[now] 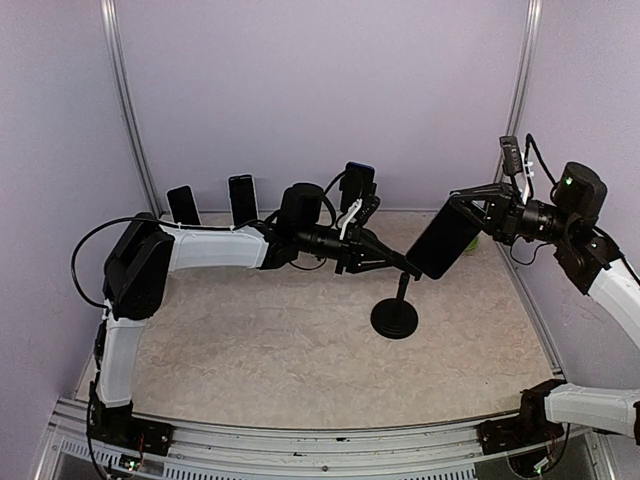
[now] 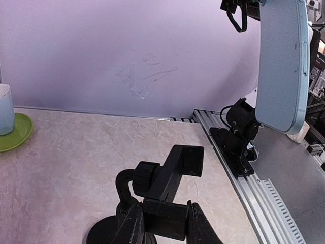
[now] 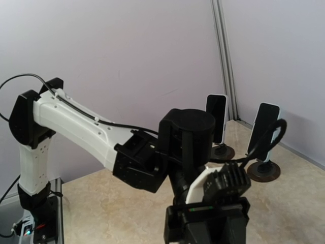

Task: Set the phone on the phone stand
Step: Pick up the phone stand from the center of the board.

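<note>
Clamping the phone stand (image 1: 394,318) by its upper bracket, the left gripper (image 1: 385,262) is closed tight. The left wrist view shows both fingers (image 2: 131,226) pressed against the black bracket block, a contact the top view cannot resolve. The right gripper (image 1: 478,212) pinches the phone (image 1: 443,240) at its upper end and holds it tilted in the air, at 1 o'clock from the stand's round base and not seated. The top view shows the phone's dark face; the left wrist view shows its pale blue back, with a white cup (image 2: 4,109) on a green saucer (image 2: 15,133) at 9 o'clock. The right wrist view shows the left arm (image 3: 76,127) and two other phones (image 3: 217,118) upright on stands at 3 o'clock; its own fingers cannot be made out there.
</note>
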### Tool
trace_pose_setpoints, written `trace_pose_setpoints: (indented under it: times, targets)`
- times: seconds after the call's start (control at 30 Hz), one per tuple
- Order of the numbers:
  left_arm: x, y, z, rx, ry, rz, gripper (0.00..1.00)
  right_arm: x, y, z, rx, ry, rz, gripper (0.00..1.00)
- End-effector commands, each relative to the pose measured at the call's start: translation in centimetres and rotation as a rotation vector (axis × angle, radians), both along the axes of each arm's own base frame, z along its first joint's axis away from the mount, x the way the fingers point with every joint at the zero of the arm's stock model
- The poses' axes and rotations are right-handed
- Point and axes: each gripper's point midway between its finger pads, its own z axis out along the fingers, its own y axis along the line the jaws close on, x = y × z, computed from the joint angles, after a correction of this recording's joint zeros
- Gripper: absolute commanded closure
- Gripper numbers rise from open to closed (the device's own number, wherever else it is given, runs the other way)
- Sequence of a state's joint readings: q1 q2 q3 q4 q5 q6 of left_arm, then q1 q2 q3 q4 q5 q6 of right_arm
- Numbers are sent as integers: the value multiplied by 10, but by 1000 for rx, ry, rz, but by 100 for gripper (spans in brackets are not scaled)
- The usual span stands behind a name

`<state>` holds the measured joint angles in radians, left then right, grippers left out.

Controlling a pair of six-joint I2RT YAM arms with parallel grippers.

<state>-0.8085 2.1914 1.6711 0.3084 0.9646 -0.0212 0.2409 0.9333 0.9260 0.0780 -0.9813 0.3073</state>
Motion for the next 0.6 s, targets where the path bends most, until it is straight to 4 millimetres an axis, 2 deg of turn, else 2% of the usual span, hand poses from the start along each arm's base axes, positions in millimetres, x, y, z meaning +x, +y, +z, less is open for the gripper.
trace_pose_setpoints:
  times: [0.0, 0.33, 0.57]
  targets:
    - [-2, -3, 4, -17, -18, -13, 86, -4, -4, 14, 14, -64, -18, 100]
    - [-13, 7, 23, -46, -13, 2, 100, -4, 4, 19, 37, -65, 68, 100]
    - [-27, 10, 32, -53, -20, 7, 100, -5, 20, 13, 21, -42, 192, 100]
